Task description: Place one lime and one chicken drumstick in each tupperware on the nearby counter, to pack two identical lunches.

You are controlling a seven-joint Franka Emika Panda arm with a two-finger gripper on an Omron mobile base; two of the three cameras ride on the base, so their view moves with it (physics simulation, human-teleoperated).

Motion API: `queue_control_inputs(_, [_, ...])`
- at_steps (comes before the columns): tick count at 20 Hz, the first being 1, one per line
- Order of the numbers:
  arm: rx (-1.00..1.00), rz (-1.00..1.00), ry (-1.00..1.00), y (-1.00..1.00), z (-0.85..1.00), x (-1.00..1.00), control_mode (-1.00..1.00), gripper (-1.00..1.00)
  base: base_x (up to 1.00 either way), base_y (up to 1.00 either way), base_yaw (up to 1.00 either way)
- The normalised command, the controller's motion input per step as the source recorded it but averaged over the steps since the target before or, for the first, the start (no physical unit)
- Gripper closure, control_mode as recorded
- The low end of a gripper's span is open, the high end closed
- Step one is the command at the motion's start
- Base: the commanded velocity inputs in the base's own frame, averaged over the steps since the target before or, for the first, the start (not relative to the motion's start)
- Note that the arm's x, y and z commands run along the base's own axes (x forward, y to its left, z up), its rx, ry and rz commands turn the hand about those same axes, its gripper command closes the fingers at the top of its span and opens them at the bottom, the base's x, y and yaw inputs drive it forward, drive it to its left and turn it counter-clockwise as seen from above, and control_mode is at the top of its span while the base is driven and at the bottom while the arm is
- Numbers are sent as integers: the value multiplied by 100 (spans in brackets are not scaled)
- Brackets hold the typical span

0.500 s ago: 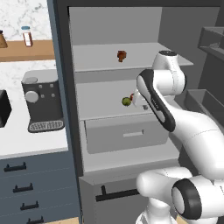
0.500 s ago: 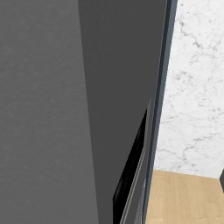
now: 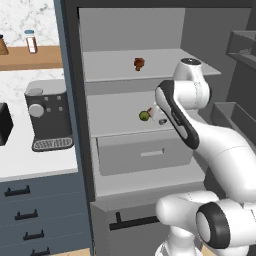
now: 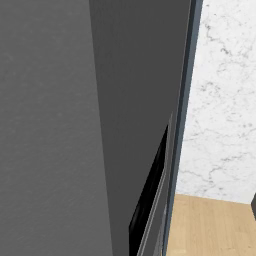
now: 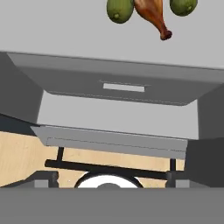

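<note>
Drumstick: one drumstick (image 5: 151,15) lies on the middle fridge shelf (image 3: 115,120), between two limes (image 5: 119,9).
Second drumstick: on the upper shelf (image 3: 139,63).
Progress: nothing packed yet, I judge; both lunches remain.
Gripper: spread wide, empty, near the shelf's front edge (image 3: 161,116).
Worktop: carries a coffee machine (image 3: 47,117).

A kitchen: open fridge (image 3: 150,75), coffee machine (image 3: 47,117) on white counter (image 3: 30,165).
</note>
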Motion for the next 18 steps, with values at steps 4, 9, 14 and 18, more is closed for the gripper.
queue_control_inputs(4, [0,-4,-20,10,-41,42,-100,-100,0,0,0])
queue_control_inputs(9, [0,-5,-13,9,-37,51,-100,-100,0,0,0])
queue_control_inputs(14, [6,-9,0,0,-11,55,-100,-100,0,0,0])
queue_control_inputs(18, [5,-10,0,0,-1,49,-100,-100,0,0,0])
